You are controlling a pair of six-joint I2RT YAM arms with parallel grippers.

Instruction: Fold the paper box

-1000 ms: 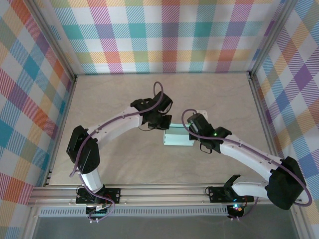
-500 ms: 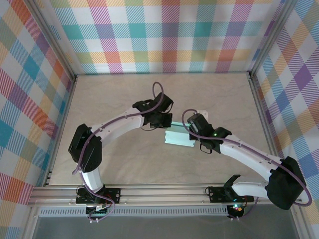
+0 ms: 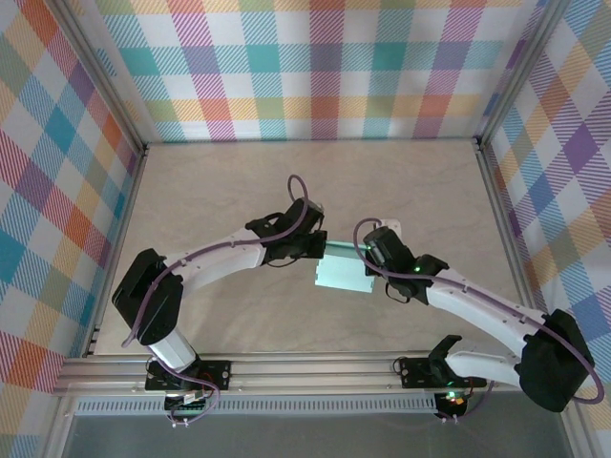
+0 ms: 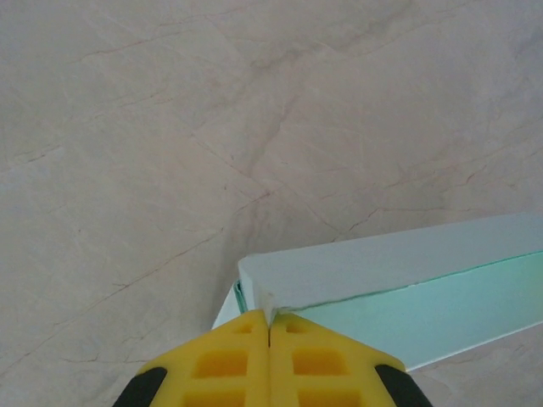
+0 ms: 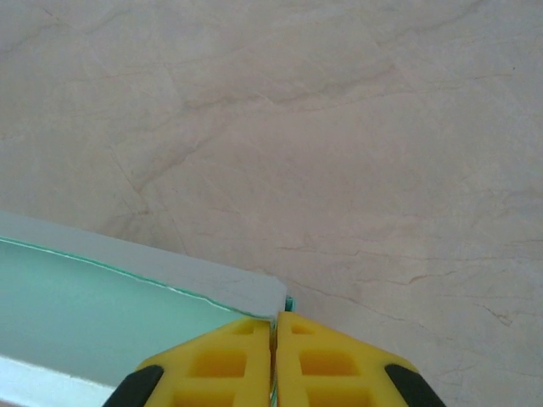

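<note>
Card of the paper box [image 3: 342, 275] is thin, matte, pale mint, folded into a shallow rectangle mid-table, long axis running 9 to 3 o'clock. The left gripper [image 4: 270, 326] pinches its 9 o'clock corner and the right gripper [image 5: 274, 326] its 3 o'clock corner, each closed tight on the card edge, both equally near.

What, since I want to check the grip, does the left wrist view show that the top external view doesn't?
Left wrist view: the left claw up close, its yellow fingers shut together and pinching a corner of the paper box, with the box's pale top edge and mint side plain to see.
Top external view: the left arm and right arm meeting at opposite ends of the box, plus the plaid walls and front rail.
Both: the box, over the beige table.
</note>
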